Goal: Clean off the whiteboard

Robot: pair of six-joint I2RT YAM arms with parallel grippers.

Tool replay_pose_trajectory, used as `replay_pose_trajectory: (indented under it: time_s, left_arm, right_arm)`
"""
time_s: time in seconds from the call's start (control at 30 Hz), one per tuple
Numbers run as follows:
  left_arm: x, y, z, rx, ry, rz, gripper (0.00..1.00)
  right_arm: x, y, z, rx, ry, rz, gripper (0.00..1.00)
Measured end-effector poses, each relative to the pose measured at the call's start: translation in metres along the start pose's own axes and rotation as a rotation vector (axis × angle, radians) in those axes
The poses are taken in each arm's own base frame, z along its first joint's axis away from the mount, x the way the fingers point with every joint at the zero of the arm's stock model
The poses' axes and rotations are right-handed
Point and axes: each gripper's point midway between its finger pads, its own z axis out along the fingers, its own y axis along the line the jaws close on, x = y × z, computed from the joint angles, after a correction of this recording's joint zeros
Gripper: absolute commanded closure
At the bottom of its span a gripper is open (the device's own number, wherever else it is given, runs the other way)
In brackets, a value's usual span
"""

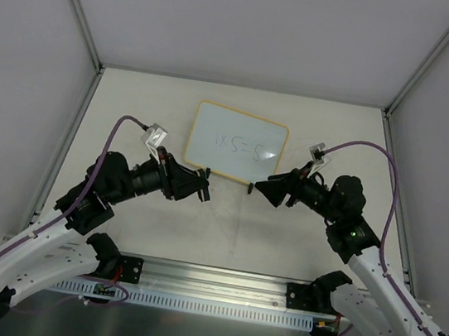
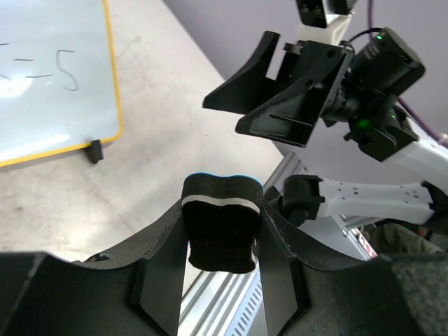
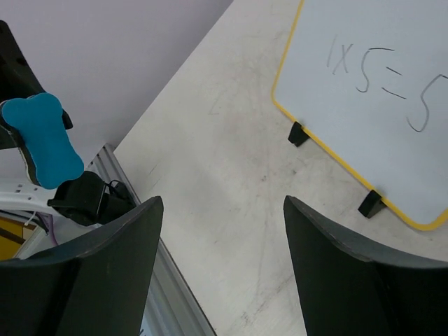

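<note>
**At the far middle of the surface (image 1: 223,235), the whiteboard (image 1: 236,143) bears writing**

On the pale surface the whiteboard stands propped up, its long sides running left to right, with its thin yellow-orange frame all around. Faint dark handwriting (image 3: 381,80) crosses its middle; the right wrist view reads it roughly as "1x5=5". Two small black clip feet (image 3: 297,133) sit on its near edge, resting on the surface.

The left pincer (image 1: 198,186) is just beside the board's near left corner. It is clamped on the eraser (image 2: 220,224), a bone-shaped block with a blue face, a white middle layer and a dark felt side. The felt end points back toward the left wrist camera, and the blue face shows in the right wrist view. The eraser is apart from the board.

The right pincer (image 1: 268,187) is near the board's near right corner with its fingers spread wide and nothing between them. The two pincers face each other across a bare stretch of surface in front of the board.
</note>
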Motion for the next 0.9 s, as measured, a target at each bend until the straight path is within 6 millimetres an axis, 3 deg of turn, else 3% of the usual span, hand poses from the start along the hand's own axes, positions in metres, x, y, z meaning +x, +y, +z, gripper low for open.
replay_pose_trajectory:
  time_s: [0.2, 0.3, 0.4, 0.53, 0.67, 0.77, 0.9]
  left_arm:
    - [0.007, 0.028, 0.008, -0.156, 0.057, -0.020, 1.00]
    - [0.023, 0.053, 0.010, -0.265, 0.119, -0.033, 1.00]
    - [0.053, 0.085, 0.008, -0.411, 0.244, -0.061, 1.00]
    - [0.113, 0.133, 0.010, -0.596, 0.496, -0.119, 1.00]
    - [0.167, 0.172, -0.014, -0.775, 0.693, -0.151, 1.00]
    - [0.177, 0.183, -0.031, -0.853, 0.738, -0.141, 1.00]
    - [0.177, 0.191, -0.035, -0.903, 0.740, -0.121, 1.00]
  right_arm:
    - [-0.007, -0.031, -0.005, 0.091, -0.033, 0.012, 0.27]
    - [-0.011, -0.042, -0.007, 0.120, -0.048, 0.017, 0.27]
    - [-0.012, -0.049, -0.008, 0.134, -0.044, 0.026, 0.27]
    - [-0.006, -0.056, -0.004, 0.138, -0.020, 0.043, 0.27]
    - [-0.003, -0.058, -0.003, 0.137, -0.004, 0.050, 0.27]
    - [-0.003, -0.061, -0.002, 0.139, -0.002, 0.049, 0.26]
    - [-0.008, -0.082, -0.002, 0.165, -0.013, 0.074, 0.26]
